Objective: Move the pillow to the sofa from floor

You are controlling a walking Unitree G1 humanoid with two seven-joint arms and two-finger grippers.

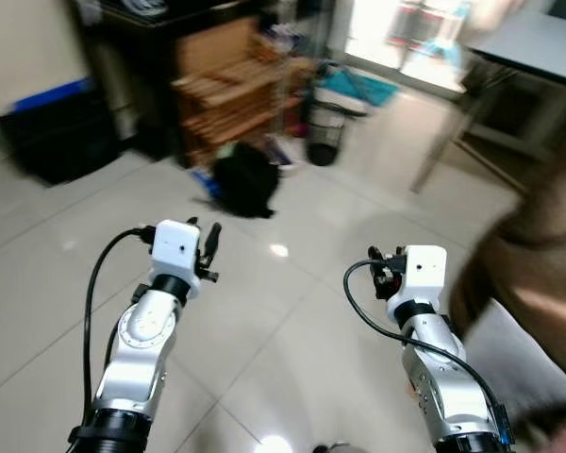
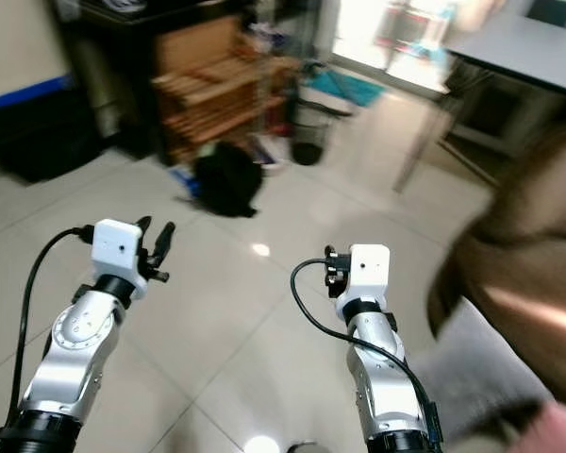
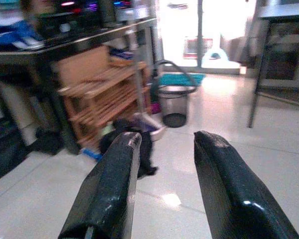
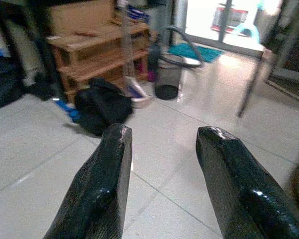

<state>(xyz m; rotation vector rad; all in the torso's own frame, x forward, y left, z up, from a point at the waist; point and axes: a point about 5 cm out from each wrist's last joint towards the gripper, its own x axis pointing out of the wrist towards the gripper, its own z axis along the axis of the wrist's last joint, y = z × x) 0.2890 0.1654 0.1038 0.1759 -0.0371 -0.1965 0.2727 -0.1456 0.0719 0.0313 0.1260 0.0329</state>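
Floor (image 1: 292,311): pale glossy tiles, seen blurred across the lower frame.
Left gripper (image 3: 162,189): raised at lower left, fingers parted, nothing held.
Right gripper (image 4: 162,184): raised at lower centre-right, fingers parted, nothing held.
Pillow: cannot be picked out for certain.
Sofa (image 1: 538,255): brown, blurred, at the right edge.
Bag (image 1: 243,179): black, on the floor at upper centre, before a wooden shelf (image 1: 231,90).
Bin (image 1: 325,127): dark, right of the shelf.

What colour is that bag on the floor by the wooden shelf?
Black bag, clearest in the right wrist view.
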